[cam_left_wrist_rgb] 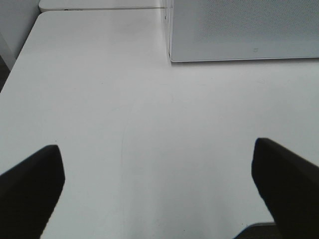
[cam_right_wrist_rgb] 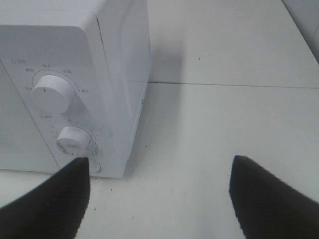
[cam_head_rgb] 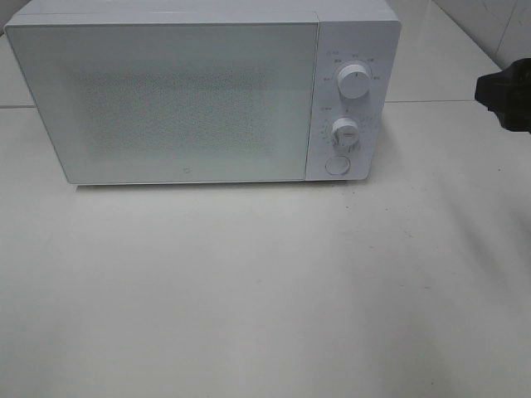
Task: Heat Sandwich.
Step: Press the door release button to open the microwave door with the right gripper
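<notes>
The sandwich is out of view in every frame. A white microwave (cam_head_rgb: 166, 99) stands at the back of the table with its frosted door shut. Its upper knob (cam_head_rgb: 355, 83), lower knob (cam_head_rgb: 345, 131) and round button (cam_head_rgb: 337, 164) sit on the right-hand panel. My right gripper (cam_right_wrist_rgb: 160, 160) is open and empty, well off to the right of the microwave (cam_right_wrist_rgb: 75, 74). A dark part of the right arm (cam_head_rgb: 504, 91) shows at the right edge. My left gripper (cam_left_wrist_rgb: 157, 147) is open and empty over bare table, in front of the microwave's left corner (cam_left_wrist_rgb: 239, 30).
The white tabletop (cam_head_rgb: 265, 290) stretches in front of the microwave. A seam in the table (cam_right_wrist_rgb: 224, 84) runs to the right of the microwave. The table's left edge (cam_left_wrist_rgb: 20, 64) shows in the left wrist view.
</notes>
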`<move>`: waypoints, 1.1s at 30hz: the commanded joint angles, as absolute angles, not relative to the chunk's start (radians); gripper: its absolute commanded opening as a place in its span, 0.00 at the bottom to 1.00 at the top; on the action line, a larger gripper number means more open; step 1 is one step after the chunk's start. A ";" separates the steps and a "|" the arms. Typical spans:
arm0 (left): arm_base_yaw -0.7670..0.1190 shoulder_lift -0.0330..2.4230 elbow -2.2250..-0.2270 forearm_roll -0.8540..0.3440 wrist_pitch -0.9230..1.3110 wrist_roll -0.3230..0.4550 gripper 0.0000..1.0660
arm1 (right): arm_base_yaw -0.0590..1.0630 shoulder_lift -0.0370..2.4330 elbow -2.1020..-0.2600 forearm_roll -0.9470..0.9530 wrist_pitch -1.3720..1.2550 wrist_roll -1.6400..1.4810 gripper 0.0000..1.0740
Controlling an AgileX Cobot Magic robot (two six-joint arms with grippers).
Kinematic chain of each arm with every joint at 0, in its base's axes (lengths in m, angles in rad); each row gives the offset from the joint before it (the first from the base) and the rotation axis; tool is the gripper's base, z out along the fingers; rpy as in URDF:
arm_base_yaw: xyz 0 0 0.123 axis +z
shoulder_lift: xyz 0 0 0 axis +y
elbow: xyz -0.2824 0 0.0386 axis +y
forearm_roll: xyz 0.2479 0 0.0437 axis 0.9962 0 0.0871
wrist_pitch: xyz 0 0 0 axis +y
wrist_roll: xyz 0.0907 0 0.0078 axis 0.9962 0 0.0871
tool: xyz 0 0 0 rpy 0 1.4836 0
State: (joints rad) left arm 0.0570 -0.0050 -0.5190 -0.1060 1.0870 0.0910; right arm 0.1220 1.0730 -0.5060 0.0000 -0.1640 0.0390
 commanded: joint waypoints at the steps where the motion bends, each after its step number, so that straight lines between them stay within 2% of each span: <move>1: 0.051 -0.021 -0.518 -0.107 1.071 0.089 0.92 | 0.125 1.103 -0.474 -0.011 -0.285 0.048 0.70; 3: 0.051 -0.021 -0.518 -0.107 1.071 0.089 0.92 | 0.143 1.143 -0.410 -0.007 -0.428 0.042 0.70; 7: 0.051 -0.021 -0.518 -0.107 1.071 0.089 0.92 | 0.173 1.187 -0.363 0.008 -0.545 0.019 0.70; 12: 0.051 -0.021 -0.518 -0.107 1.071 0.089 0.92 | 0.271 1.295 -0.306 0.175 -0.751 -0.100 0.70; 15: 0.051 -0.021 -0.518 -0.107 1.071 0.089 0.92 | 0.318 1.333 -0.304 0.247 -0.794 -0.152 0.70; 18: 0.051 -0.021 -0.518 -0.107 1.071 0.089 0.92 | 0.411 1.405 -0.304 0.364 -0.891 -0.225 0.70; 27: 0.051 -0.021 -0.518 -0.107 1.071 0.089 0.92 | 0.597 1.569 -0.308 0.587 -1.073 -0.243 0.70; 33: 0.051 -0.021 -0.518 -0.107 1.071 0.089 0.92 | 0.699 1.653 -0.343 0.737 -1.111 -0.276 0.70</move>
